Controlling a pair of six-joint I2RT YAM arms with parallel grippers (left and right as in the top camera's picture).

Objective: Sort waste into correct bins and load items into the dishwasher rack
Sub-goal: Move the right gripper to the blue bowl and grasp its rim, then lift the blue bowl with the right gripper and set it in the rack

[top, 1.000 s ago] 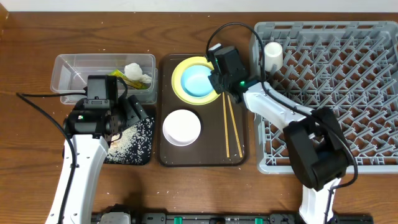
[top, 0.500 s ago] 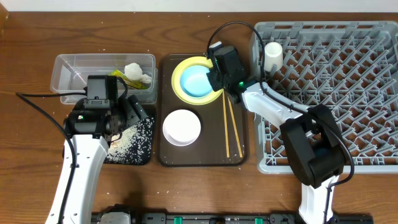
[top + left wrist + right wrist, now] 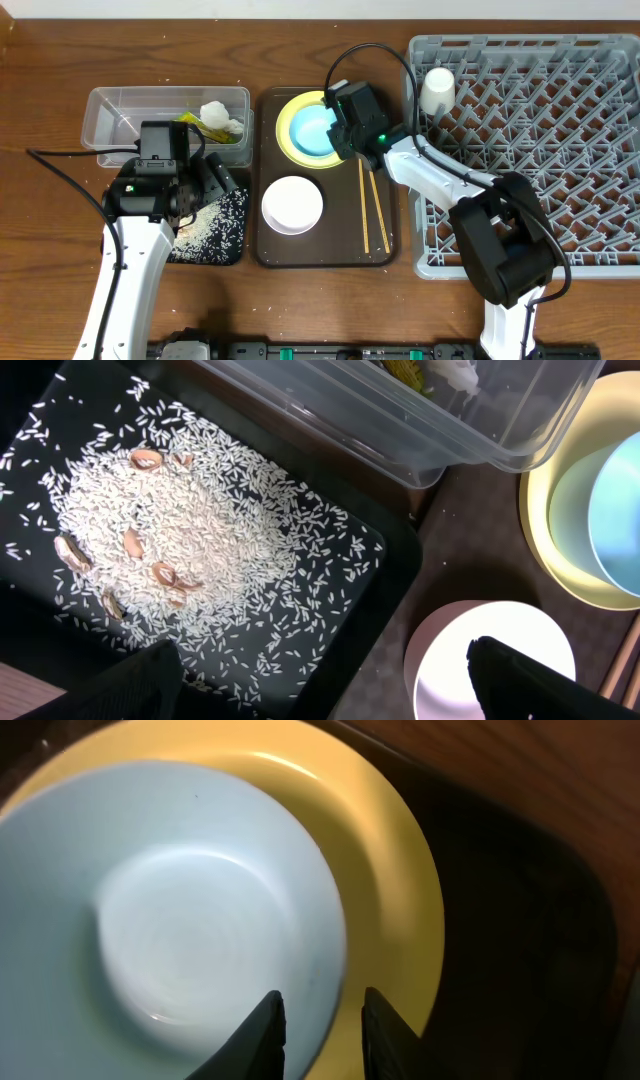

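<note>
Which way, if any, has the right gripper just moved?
Yes: the right gripper shifted slightly left in the overhead view, farther over the light blue bowl on the fixed yellow plate.

I see the wooden table (image 3: 50, 250) carrying a clear tub (image 3: 118, 118), black tray (image 3: 212, 258), brown serving tray (image 3: 330, 242) and grey rack (image 3: 560, 150)

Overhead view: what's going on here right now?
The right hand is at the light blue bowl stacked on the round yellow plate, its fingers straddling the bowl's rim, not visibly clamped. The left hand hovers open and empty over the shallow black tray of rice. A small white cup sits in the grey plastic dishwasher rack.
</note>
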